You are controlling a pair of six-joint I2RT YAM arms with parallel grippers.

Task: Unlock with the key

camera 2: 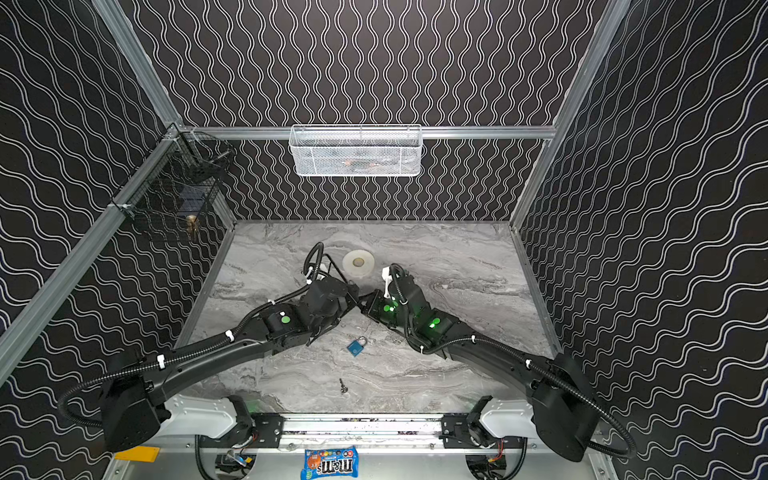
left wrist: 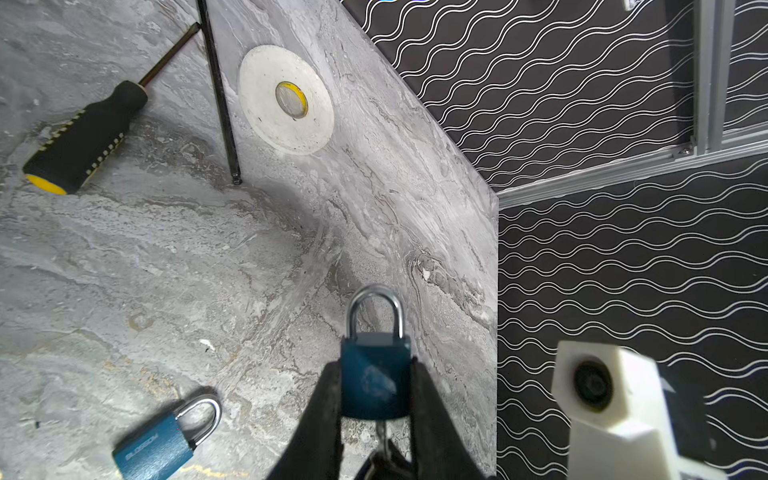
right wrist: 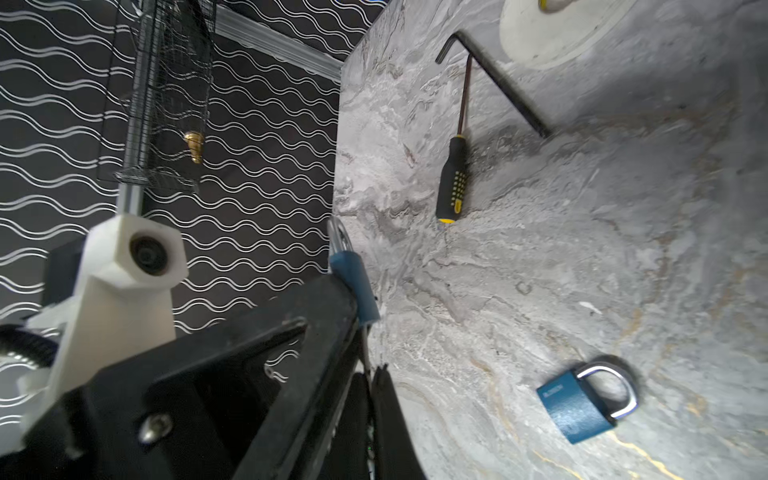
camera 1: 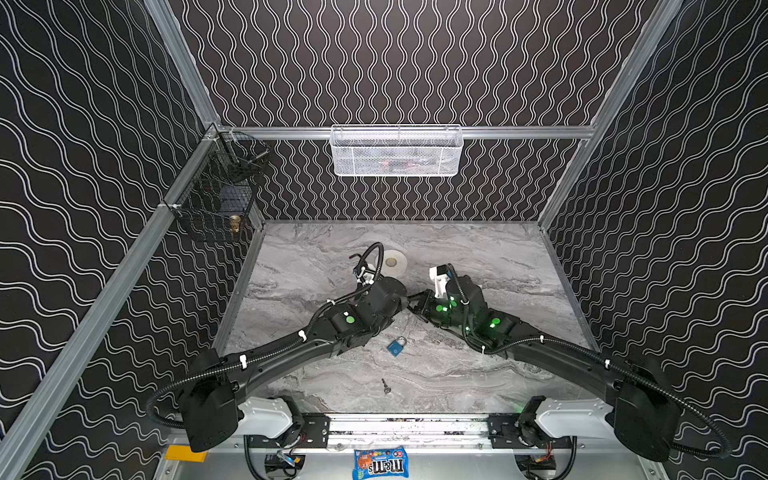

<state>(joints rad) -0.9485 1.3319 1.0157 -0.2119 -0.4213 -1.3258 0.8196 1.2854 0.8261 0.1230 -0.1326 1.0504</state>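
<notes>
Above the worktop (left wrist: pixel 166 270), left hand (left wrist: pixel 374 368) clamps the padlock (left wrist: pixel 374 390) steady so the right hand (right wrist: pixel 374 382), pinching the key (left wrist: pixel 380 432), can turn it.

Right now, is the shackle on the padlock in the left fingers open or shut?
Shut: both legs of the shackle run down into the body of the held padlock, neither lifted free.

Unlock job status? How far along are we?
Done: left hand grips the blue padlock off the table. In progress: right hand pinches a key at its keyhole end. Left: shackle looks seated, so it isn't unlocked yet. A second padlock and spare key lie on the table.
</notes>
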